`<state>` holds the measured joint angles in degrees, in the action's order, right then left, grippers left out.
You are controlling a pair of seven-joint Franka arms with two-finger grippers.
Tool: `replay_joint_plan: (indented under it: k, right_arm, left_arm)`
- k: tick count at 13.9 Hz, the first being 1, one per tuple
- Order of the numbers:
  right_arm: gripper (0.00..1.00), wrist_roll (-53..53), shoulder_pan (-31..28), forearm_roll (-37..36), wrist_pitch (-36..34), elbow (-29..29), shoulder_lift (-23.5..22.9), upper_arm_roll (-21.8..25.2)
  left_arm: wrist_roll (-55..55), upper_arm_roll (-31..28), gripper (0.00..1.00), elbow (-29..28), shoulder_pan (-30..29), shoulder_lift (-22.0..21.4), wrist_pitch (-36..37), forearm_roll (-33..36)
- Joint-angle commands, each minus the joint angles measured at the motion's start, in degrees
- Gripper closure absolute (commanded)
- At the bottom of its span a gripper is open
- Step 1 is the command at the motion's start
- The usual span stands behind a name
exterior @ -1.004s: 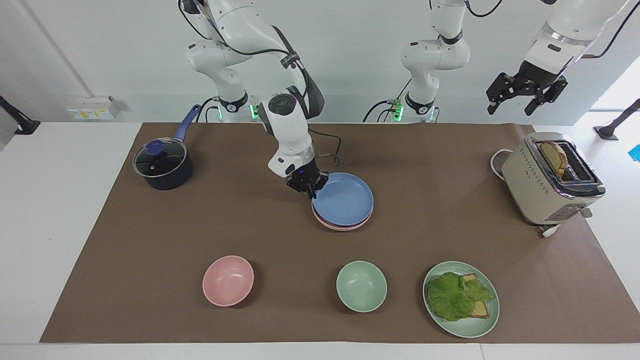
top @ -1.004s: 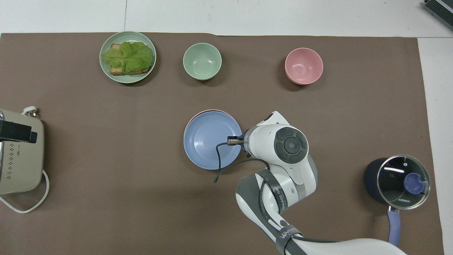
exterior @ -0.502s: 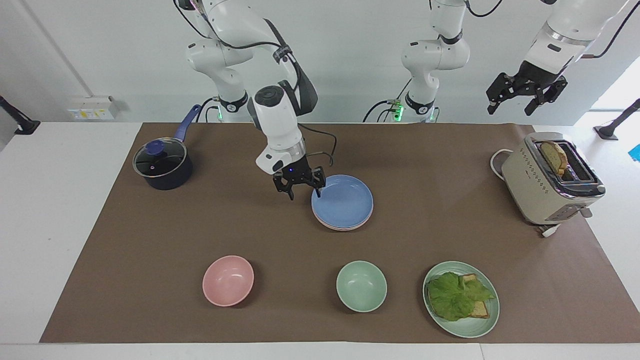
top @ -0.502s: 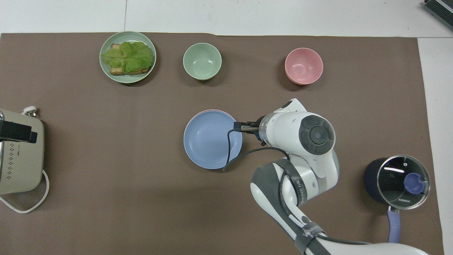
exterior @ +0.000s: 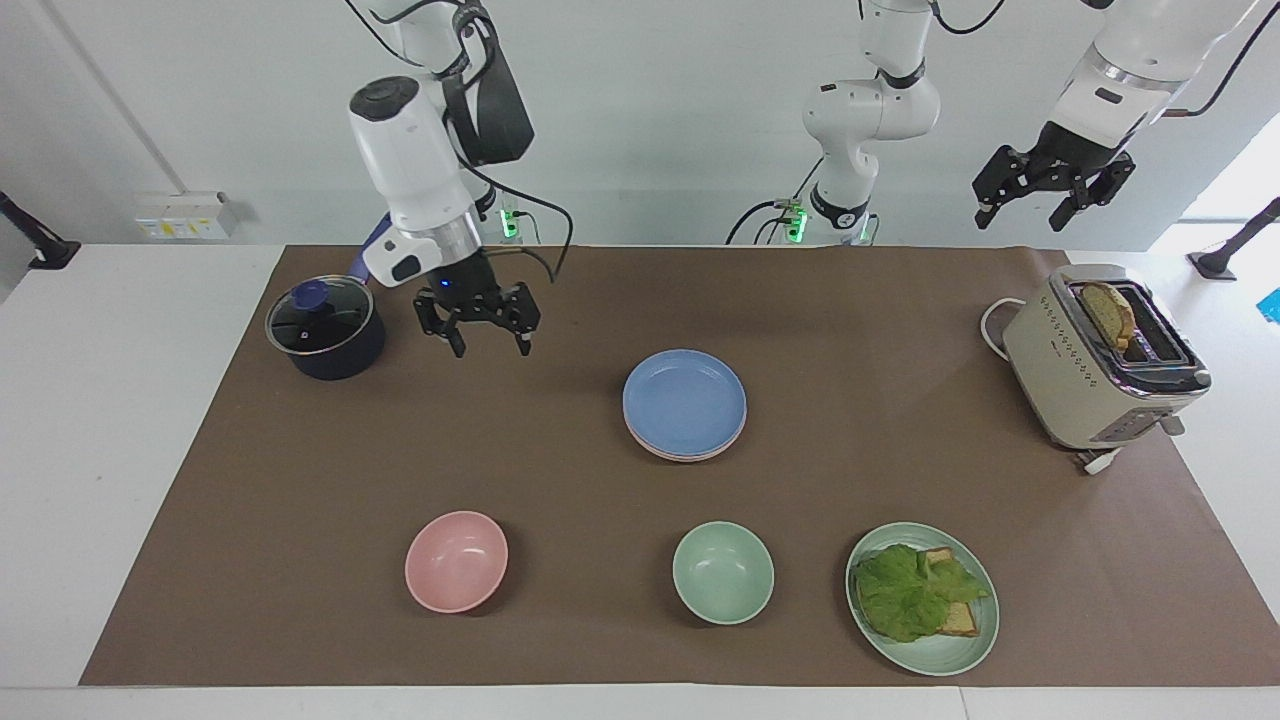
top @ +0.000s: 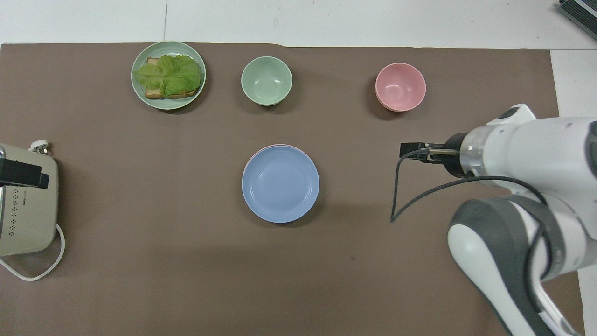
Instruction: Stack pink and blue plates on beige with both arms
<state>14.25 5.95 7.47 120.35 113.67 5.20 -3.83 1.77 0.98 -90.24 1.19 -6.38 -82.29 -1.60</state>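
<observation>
Facing view: the blue plate (exterior: pixel 685 401) tops the stack, pink plate (exterior: pixel 690 453) edge showing beneath. Right pincer (exterior: pixel 478 335), spread wide and empty, hangs beside the pot (exterior: pixel 325 330); left pincer (exterior: pixel 1035 198) waits wide above the toaster (exterior: pixel 1100 355).

Overhead view: the blue plate (top: pixel 281 183) lies nearer the robots than the green bowl (top: pixel 266 80).

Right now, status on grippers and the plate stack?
Right gripper open, empty, up beside the pot. Left gripper open, waiting. Blue plate tops stack. Nothing in the way.
</observation>
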Motion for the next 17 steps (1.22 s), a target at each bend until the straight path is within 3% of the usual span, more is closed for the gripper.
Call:
replay_joint_plan:
  k: [1, 6, 10, 17]
  right_arm:
    - [0.00, -2.0, -5.1, -1.0, -10.9, -5.8, 2.2, -0.6]
    - [0.00, -2.1, -8.3, -6.5, -24.6, -16.9, 0.8, -0.7]
    - [0.00, -2.0, -9.6, -8.4, -36.0, -29.7, -5.5, -0.8]
    - [0.00, -2.1, -9.3, -8.9, -36.4, -27.4, -3.9, -1.2]
  left_arm:
    - [0.2, 0.1, 0.00, -1.0, -0.4, -1.0, -0.7, -0.3]
    - [0.2, 0.1, 0.00, -1.0, -0.4, -1.0, -0.7, -0.3]
    - [0.2, 0.1, 0.00, -1.0, -0.4, -1.0, -0.7, -0.3]
    - [0.2, 0.1, 0.00, -1.0, -0.4, -1.0, -0.6, -0.3]
